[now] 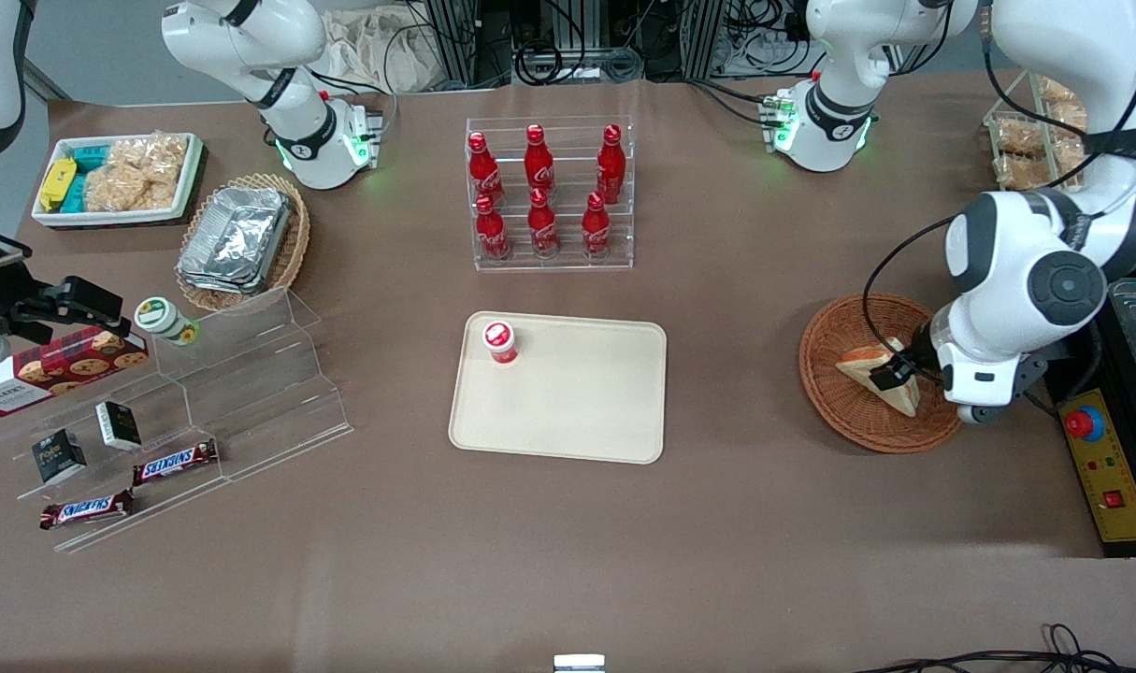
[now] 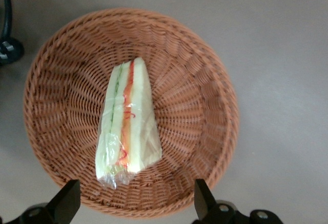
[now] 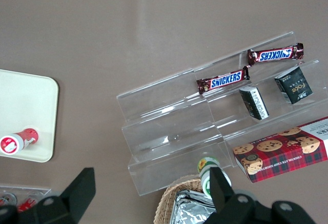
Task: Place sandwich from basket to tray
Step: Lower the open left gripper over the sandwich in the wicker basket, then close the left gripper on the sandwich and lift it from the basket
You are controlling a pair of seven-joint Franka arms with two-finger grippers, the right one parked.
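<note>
Sandwich (image 2: 127, 126) lies wrapped in the basket (image 2: 205, 75), at 3 o'clock from the tray (image 1: 568, 411); gripper (image 2: 134, 203) hovers above, fingers apart to straddle it for pickup.

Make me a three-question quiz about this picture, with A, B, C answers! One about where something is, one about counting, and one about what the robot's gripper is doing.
1. Where is the sandwich?
A. On the tray
B. In the basket
C. On the clear shelf

2. How many red bottles stand in the rack?
A. Four
B. Six
C. Nine

3. What is the gripper doing?
A. Open above the sandwich
B. Shut on the sandwich
C. Holding the cup

Answers:
1. B, the sandwich lies in the basket, not on the tray.
2. B, two rows of three bottles show in the front view.
3. A, the wrist view shows its fingers spread apart over the basket, with the sandwich lying free between them; the red-lidded cup stands alone on the tray.
</note>
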